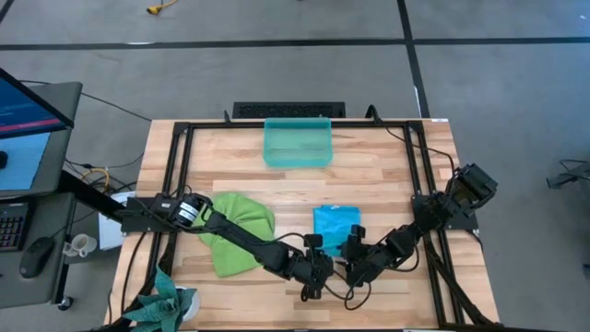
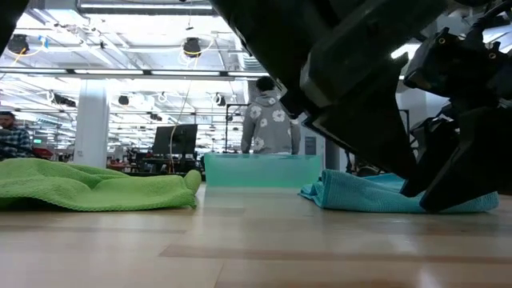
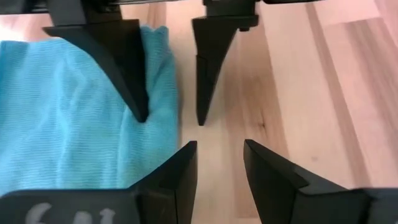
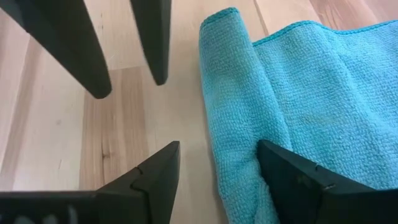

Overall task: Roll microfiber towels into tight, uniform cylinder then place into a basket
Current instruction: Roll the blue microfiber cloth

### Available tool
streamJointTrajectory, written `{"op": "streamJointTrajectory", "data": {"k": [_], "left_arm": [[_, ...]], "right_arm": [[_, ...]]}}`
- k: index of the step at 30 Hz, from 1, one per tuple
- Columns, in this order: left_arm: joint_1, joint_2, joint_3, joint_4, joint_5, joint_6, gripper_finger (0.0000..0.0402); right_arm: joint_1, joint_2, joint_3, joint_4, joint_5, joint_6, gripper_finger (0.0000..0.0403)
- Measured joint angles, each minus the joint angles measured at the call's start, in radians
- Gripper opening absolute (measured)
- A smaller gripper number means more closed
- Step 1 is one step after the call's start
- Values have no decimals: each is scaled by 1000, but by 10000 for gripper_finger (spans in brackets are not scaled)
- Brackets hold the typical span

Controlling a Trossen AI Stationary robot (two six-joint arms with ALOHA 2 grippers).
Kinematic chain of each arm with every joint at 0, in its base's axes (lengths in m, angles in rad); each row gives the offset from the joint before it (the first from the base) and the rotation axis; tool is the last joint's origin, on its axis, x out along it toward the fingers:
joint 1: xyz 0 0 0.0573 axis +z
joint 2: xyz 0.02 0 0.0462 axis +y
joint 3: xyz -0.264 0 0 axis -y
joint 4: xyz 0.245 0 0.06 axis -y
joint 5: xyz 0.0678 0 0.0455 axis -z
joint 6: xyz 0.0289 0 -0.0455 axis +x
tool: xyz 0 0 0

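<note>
The blue towel (image 1: 335, 224) lies flat on the tabletop (image 1: 387, 166), its near edge just beside both grippers and its long axis running away toward the basket (image 1: 297, 143). The right gripper (image 1: 353, 266) has open jaws straddling that edge, one finger on the cloth. The left gripper (image 1: 315, 267) faces it with part-open, empty jaws just above bare wood; the green towel (image 1: 238, 231) lies crumpled apart.

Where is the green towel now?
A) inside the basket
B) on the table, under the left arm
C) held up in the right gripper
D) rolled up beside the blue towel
B: the green towel lies loosely spread on the table with the left arm crossing over it; the basket holds no towel.
</note>
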Motion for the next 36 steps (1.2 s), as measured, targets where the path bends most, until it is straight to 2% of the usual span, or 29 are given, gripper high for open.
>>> {"op": "streamJointTrajectory", "data": {"k": [6,15,21,27,36], "left_arm": [[19,0,0,5,11,4,123],[38,-1,-92,141,93,-8,123],[46,-1,-95,150,76,3,123],[51,-1,-96,141,-23,0,123],[87,-6,-142,125,41,-72,123]], "right_arm": [[0,0,0,0,0,0,239],[0,0,0,1,-1,0,239],[0,0,0,2,-2,0,239],[0,0,0,3,-2,0,239],[0,0,0,6,-2,3,239]]}}
